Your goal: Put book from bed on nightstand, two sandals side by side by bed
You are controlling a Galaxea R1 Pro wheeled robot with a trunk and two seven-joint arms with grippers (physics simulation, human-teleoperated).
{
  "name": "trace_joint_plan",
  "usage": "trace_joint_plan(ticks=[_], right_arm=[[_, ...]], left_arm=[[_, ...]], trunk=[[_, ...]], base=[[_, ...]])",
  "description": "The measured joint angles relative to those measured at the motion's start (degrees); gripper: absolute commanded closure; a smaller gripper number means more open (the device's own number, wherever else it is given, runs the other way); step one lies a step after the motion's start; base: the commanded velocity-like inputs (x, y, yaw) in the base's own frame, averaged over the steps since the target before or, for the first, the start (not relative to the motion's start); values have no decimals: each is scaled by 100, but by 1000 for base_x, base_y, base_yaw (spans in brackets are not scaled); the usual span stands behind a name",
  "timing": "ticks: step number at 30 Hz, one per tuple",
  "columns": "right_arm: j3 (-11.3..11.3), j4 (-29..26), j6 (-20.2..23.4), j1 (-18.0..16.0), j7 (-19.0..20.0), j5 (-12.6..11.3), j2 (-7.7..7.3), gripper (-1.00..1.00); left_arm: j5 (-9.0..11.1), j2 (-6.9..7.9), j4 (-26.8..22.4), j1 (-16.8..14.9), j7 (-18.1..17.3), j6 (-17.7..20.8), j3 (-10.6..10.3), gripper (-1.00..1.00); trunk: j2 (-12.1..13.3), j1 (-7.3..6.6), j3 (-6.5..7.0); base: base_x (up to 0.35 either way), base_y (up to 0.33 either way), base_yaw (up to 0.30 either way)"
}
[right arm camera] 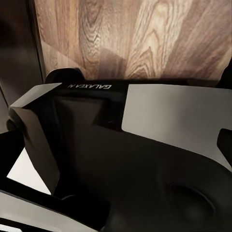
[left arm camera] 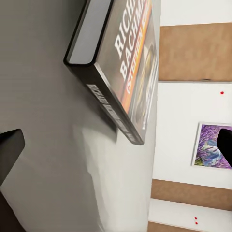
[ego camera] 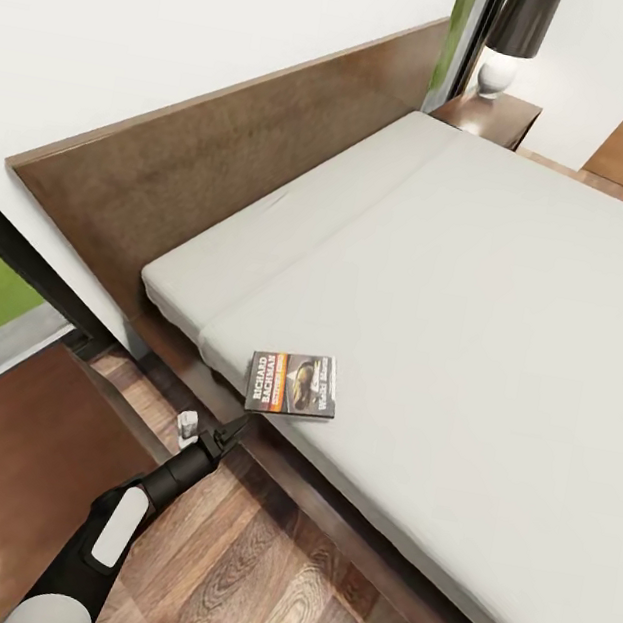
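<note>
I have my left end effector (ego camera: 234,430) open just short of the book (ego camera: 293,384) at the bed (ego camera: 519,285) edge; nothing moved yet.

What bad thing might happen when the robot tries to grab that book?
The book lies flat near the edge of the mattress, so the left gripper, coming from the side with its jaws open, might push it further onto the bed instead of gripping it. If it grips only the cover's edge, the book could slip down onto the wood floor.
</note>
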Motion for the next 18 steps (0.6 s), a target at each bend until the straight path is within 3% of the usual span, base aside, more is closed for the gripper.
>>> trace_joint_plan(ticks=[8,18], right_arm=[[0,0,0,0,0,0,0,-100],[0,0,0,0,0,0,-1,-100]], left_arm=[[0,6,-1,2,-1,0,0,-100],[0,6,-1,1,-4,0,0,-100]], trunk=[[0,0,0],[0,0,0]], base=[[12,0,0],[141,0,0]])
